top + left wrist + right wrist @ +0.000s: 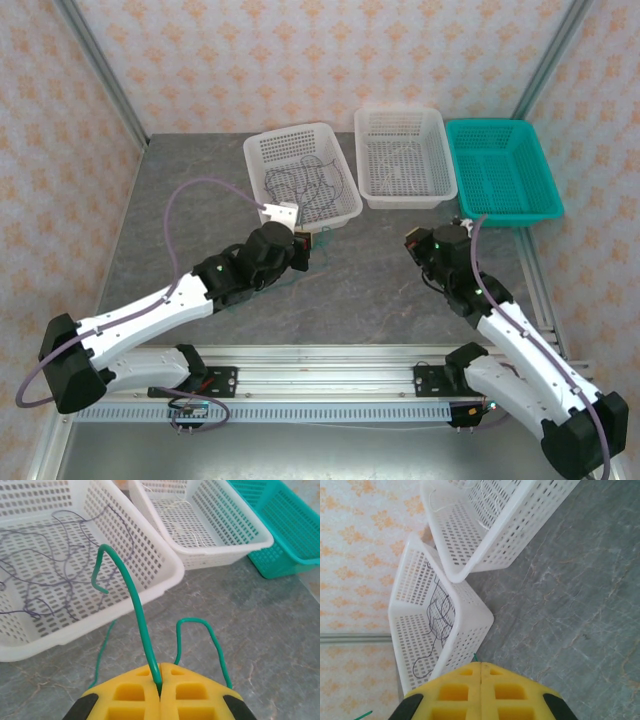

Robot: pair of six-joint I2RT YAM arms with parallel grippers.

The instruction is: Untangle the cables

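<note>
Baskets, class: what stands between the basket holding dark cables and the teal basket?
Another white basket, with thin white cables inside it, as the top view shows.

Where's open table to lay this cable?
Open: grey table between the left gripper, shut on the green cable, and the right gripper; also along the left wall. Crowded: left white basket with dark cables, middle basket with white cables.

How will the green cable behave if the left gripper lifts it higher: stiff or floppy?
Probably springy rather than limp: the green cable rises from the shut left gripper in an arch, unsupported. It looks thin, so likely light. Its hooked end may snag the white basket.
</note>
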